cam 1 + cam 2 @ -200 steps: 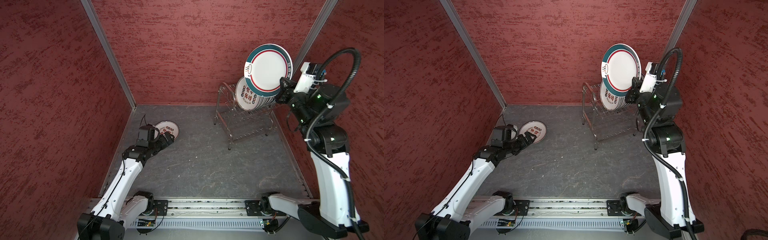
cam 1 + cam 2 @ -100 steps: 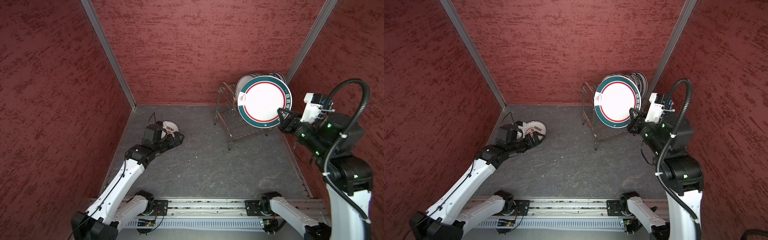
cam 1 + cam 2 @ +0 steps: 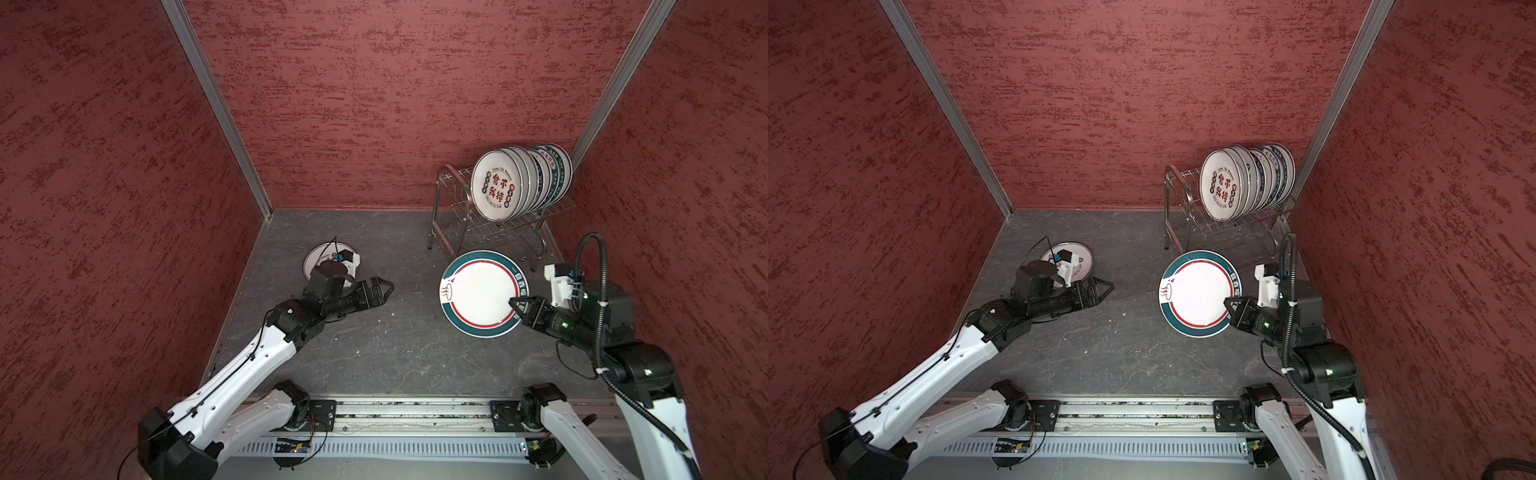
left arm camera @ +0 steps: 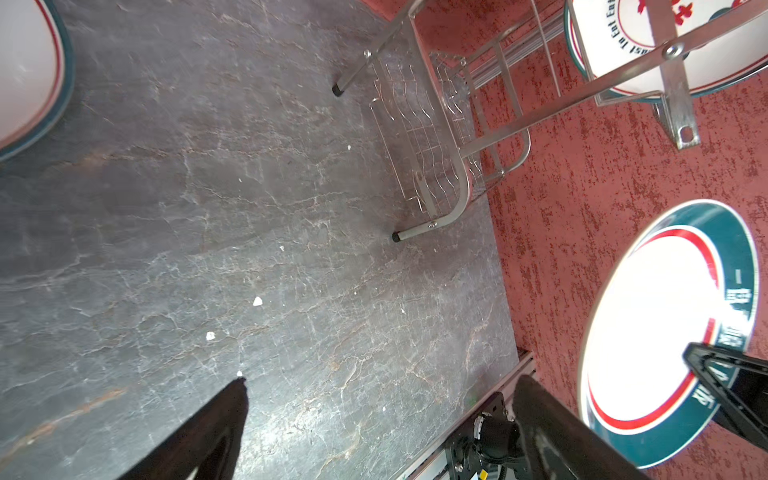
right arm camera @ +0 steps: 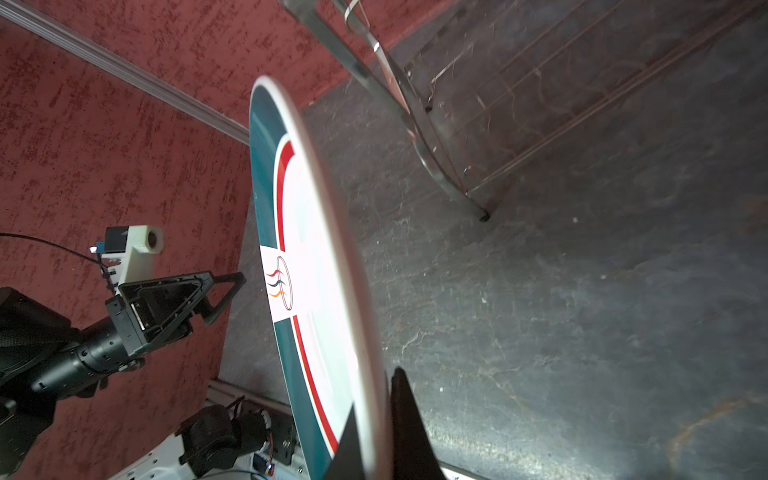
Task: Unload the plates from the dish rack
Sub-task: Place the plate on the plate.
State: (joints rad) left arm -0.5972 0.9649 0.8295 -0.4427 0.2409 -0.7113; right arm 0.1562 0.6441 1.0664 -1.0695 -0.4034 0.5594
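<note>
My right gripper (image 3: 517,305) (image 3: 1231,305) (image 5: 374,390) is shut on the rim of a white plate with a teal-and-red rim (image 3: 482,293) (image 3: 1200,293) (image 5: 307,291) (image 4: 665,324), held tilted in the air in front of the dish rack (image 3: 446,174) (image 3: 1173,174) (image 4: 419,137). Several plates (image 3: 496,185) (image 3: 1223,185) stand on edge in the rack's upper shelf, the front one printed with red-black characters. Another plate (image 3: 316,259) (image 3: 1081,259) lies flat at the left, half hidden by my left wrist. My left gripper (image 3: 386,291) (image 3: 1106,291) (image 4: 382,379) is open and empty over the middle of the table.
Red textured walls close in the left, back and right. The rack stands in the back right corner on thin legs (image 4: 397,237). The dark stone table (image 3: 374,353) carries small white crumbs (image 4: 257,301). A metal rail (image 3: 415,411) runs along the front edge.
My right arm has carried the teal-rimmed plate down from above the rack and forward over the table. My left arm has swung right, away from the flat plate, its gripper still open.
</note>
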